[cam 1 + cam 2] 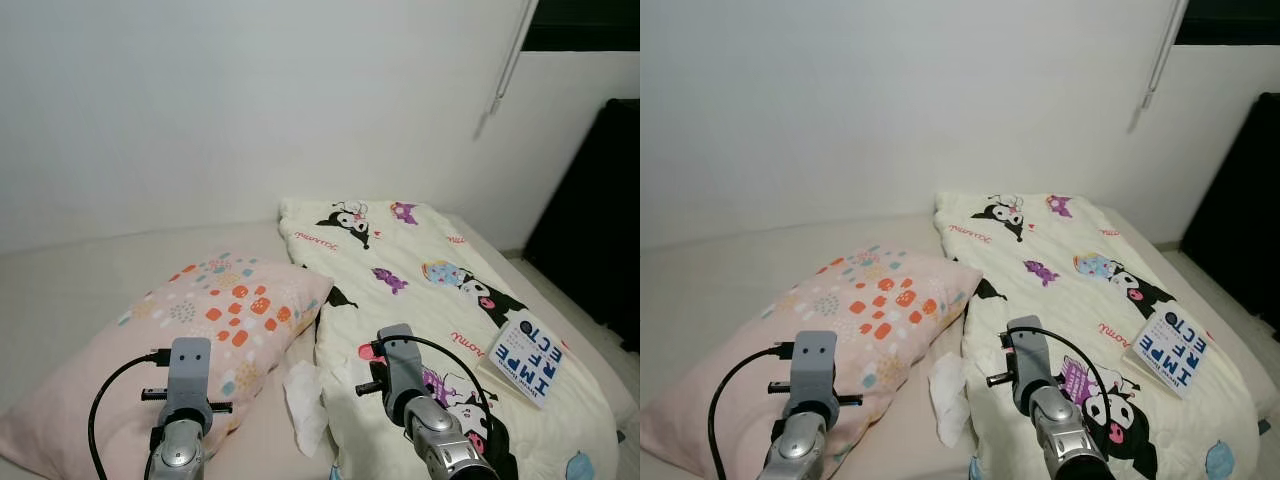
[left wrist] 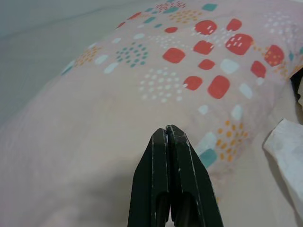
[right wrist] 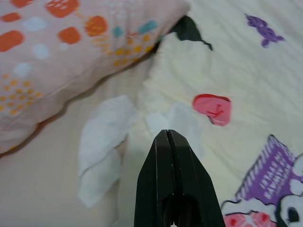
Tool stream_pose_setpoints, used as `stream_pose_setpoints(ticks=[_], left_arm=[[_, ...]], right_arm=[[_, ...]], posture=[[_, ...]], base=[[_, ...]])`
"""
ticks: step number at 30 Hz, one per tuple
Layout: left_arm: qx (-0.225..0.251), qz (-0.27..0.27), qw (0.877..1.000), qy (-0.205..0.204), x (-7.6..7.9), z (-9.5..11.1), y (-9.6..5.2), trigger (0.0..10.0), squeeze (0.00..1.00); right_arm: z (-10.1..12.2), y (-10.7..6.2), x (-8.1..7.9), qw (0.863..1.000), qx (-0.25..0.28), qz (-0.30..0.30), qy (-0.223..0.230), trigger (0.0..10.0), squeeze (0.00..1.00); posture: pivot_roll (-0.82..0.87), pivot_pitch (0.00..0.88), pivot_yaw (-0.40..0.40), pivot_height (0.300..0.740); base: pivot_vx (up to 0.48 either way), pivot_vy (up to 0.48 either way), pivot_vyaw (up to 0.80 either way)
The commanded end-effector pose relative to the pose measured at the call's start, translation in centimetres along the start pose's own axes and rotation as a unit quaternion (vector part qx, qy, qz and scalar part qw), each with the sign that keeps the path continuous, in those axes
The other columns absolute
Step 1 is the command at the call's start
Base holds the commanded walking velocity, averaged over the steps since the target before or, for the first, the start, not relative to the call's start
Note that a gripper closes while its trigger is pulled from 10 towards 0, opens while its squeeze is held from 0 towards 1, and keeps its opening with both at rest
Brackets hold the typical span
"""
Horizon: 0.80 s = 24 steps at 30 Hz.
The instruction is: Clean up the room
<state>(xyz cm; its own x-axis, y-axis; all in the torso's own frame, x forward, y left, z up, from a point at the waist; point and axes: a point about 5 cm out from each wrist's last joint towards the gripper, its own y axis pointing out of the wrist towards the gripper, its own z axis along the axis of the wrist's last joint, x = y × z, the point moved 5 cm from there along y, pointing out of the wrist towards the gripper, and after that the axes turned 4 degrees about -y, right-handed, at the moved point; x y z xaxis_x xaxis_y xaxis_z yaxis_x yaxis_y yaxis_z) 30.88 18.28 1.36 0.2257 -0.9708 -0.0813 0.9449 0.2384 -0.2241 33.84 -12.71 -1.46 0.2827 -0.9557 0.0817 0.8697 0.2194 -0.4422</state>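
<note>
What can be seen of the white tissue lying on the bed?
The white tissue is a crumpled, thin paper-like sheet, folded over itself into a long limp shape. It lies flat on the bare sheet in the gap between the patterned pillow and the cartoon-print blanket, its edge against the blanket's border. Nothing grips it; the right gripper hovers close above, fingers shut.
</note>
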Motion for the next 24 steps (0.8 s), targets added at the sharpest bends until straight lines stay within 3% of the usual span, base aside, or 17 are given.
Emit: stream_pose_setpoints(ticks=[1, 24], left_arm=[[-0.010, 0.003, 1.000, 0.008, -0.43, -0.44, 0.03, 10.0, 0.00], [0.006, -0.002, 1.000, 0.012, -0.37, 0.37, 0.09, 10.0, 0.00]], right_arm=[[-0.10, 0.08, -0.24, 1.000, -0.005, 0.001, 0.002, 10.0, 0.00], [0.27, 0.14, -0.06, 1.000, 0.000, 0.001, 0.002, 10.0, 0.00]], posture=[[0.03, 0.047, -0.054, 0.740], [0.04, 0.053, -0.049, 0.676]], base=[[0.000, 0.000, 0.00], [0.000, 0.000, 0.00]])
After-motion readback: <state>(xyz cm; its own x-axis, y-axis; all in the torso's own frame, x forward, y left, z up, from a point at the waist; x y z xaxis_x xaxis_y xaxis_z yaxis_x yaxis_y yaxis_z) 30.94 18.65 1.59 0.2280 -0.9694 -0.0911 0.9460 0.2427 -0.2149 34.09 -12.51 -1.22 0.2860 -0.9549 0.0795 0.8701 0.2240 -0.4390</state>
